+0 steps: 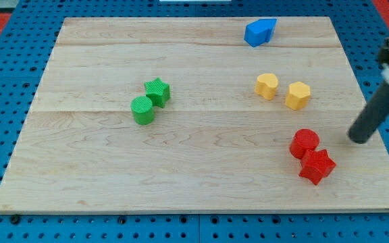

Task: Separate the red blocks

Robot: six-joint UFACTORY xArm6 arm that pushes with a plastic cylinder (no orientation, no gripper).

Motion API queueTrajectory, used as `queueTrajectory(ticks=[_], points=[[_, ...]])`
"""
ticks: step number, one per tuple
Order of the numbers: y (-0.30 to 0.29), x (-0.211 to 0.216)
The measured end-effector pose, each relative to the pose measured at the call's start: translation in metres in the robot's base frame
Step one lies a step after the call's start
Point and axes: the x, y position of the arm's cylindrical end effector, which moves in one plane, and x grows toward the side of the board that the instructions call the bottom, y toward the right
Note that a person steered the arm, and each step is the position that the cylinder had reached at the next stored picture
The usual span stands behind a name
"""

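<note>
A red cylinder (pixel 304 142) and a red star (pixel 317 166) touch each other near the view's bottom right of the wooden board (pixel 201 175). The star lies just below and right of the cylinder. My tip (pixel 360 140) rests on the board to the right of the red cylinder, a clear gap away and at about the same height in the view. The dark rod slants up to the view's right edge.
A green star (pixel 158 91) and a green cylinder (pixel 142 110) touch at centre left. A yellow heart (pixel 267 86) and a yellow hexagon (pixel 298 95) sit above the red pair. A blue block (pixel 259 32) lies near the top edge.
</note>
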Motion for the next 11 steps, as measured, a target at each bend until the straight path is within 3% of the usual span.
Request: queueTrajectory(ticks=[2, 4, 6, 9, 10, 11], points=[[0.026, 0.000], [0.037, 0.033], [-0.048, 0.030], [-0.137, -0.039], [-0.180, -0.003], [-0.156, 0.008]])
